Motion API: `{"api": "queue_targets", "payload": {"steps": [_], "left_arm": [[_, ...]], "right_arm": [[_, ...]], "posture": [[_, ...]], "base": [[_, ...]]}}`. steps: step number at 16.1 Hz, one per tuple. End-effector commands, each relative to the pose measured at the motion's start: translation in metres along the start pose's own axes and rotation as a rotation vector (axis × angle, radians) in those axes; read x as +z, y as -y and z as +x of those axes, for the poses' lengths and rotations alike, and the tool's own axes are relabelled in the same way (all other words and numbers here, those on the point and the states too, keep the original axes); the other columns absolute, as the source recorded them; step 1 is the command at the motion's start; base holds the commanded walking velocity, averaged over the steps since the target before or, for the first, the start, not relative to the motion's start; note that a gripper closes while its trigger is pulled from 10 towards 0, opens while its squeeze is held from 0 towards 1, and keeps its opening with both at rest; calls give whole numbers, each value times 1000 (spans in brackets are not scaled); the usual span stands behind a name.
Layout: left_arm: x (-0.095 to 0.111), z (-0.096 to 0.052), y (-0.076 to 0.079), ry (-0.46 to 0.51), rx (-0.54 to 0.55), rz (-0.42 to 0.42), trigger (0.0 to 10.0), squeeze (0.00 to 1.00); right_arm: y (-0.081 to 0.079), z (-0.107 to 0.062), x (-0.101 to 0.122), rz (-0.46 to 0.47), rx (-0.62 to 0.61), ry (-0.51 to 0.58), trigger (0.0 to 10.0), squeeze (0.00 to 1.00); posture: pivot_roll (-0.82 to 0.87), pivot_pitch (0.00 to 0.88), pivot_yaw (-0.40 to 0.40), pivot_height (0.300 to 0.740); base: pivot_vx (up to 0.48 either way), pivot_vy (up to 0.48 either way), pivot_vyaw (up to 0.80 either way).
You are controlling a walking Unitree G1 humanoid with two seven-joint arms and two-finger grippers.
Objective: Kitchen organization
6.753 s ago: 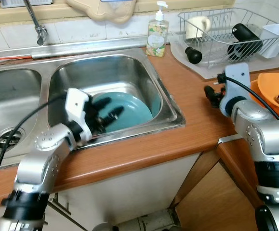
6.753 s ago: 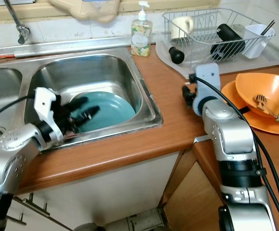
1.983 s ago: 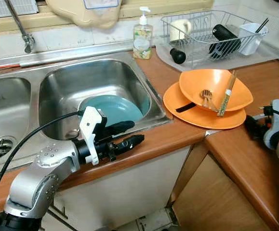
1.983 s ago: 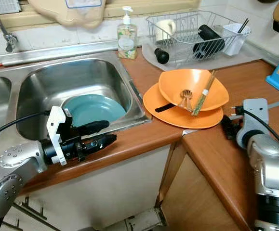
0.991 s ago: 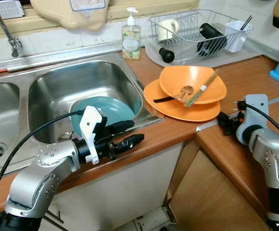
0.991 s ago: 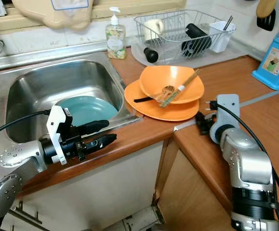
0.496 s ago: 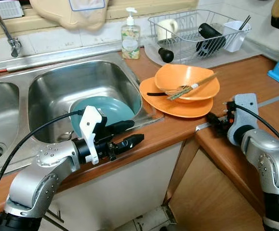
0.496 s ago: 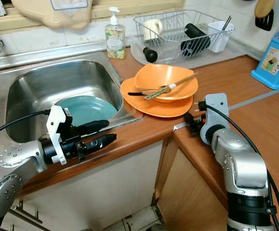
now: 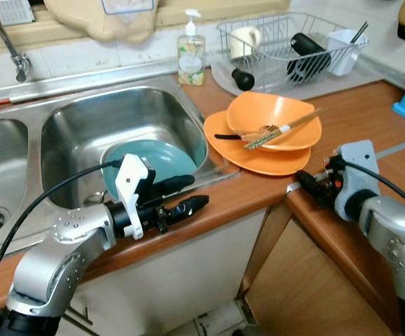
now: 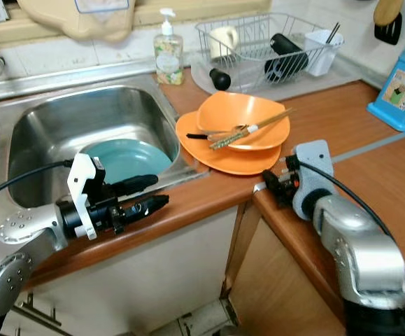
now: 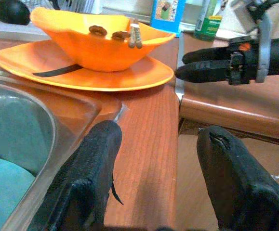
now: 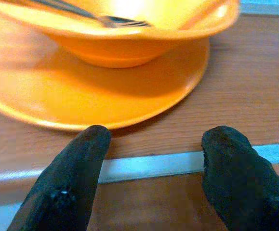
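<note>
We see steel sink [image 9: 62, 119] upper left, round teal plate [image 9: 164, 157] inside. Glossy orange plate [image 9: 258, 157] with orange bowl [image 9: 275, 119], centre, on wood counter [image 9: 370, 112]. Left gripper [image 9: 192, 194] spread, lower left; right gripper [image 12: 151, 163] spread, near orange plate.

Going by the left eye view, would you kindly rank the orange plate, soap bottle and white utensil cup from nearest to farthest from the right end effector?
1. Orange plate, just ahead of the right end effector on the counter.
2. White utensil cup, in the rack's far right corner.
3. Soap bottle, behind the sink at the wall.
</note>
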State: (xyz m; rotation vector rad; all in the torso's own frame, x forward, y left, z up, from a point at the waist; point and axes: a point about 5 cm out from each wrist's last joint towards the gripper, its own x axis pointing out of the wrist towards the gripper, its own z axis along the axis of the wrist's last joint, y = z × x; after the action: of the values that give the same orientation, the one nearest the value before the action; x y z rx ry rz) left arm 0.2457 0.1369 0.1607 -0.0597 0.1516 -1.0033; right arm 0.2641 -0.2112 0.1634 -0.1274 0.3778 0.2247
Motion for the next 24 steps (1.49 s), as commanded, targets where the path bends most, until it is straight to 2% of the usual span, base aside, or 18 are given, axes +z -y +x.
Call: {"api": "queue_targets", "payload": {"steps": [1,5,7,9,10,11,12,14,17,19,21,22,23,24], "left_arm": [[5,1,2,11,-7,31,10000,0],[6,3,3,17,-7,26,10000,0],[6,2,3,18,-6,25,10000,0],[4,1,3,16,-4,23,10000,0],[4,2,2,16,11,27,10000,0],[3,4,0,15,33,32,10000,0],[3,6,-2,18,59,40,10000,0],[3,10,-6,26,105,45,10000,0],[3,11,-11,27,158,56,10000,0],[3,11,-12,32,178,60,10000,0],[3,12,-11,25,161,63,10000,0],[3,12,-10,18,150,70,10000,0],[3,12,-9,14,145,74,10000,0],[3,12,-9,3,138,85,10000,0]], "right_arm": [[-9,-4,5,-20,65,34,10000,0],[-16,-4,8,-21,98,45,10000,0],[-9,-7,8,-25,74,44,10000,0],[5,-14,9,-52,36,46,10000,0],[16,-19,12,-70,-5,49,10000,0],[28,-22,16,-60,-58,69,10000,522],[39,-24,23,-18,-117,108,10000,1000],[48,-25,32,-8,-178,166,10000,1000],[51,-24,40,15,-221,224,10000,1000],[46,-24,52,42,-183,301,10000,1000],[28,-21,60,-91,-63,303,10000,1000],[26,-18,63,-167,-43,287,10000,1000],[25,-16,64,-204,-36,281,10000,1000],[27,-11,68,-298,-33,263,10000,1000]], "posture": [[-131,0,33,740],[-131,0,29,740],[-132,0,29,740],[-137,0,32,740],[-137,0,32,740],[-144,0,34,740],[-144,0,34,740],[-145,0,33,740],[-143,0,31,740],[-141,0,31,740],[-141,0,31,740],[-135,0,31,740],[-135,0,31,740],[-134,0,29,740]], "base": [[0,0,0],[0,0,0],[0,0,0],[0,0,0],[0,0,0],[0,0,0],[0,0,0],[0,0,0],[0,0,0],[0,0,0],[0,0,0],[0,0,0],[0,0,0],[0,0,0]]}}
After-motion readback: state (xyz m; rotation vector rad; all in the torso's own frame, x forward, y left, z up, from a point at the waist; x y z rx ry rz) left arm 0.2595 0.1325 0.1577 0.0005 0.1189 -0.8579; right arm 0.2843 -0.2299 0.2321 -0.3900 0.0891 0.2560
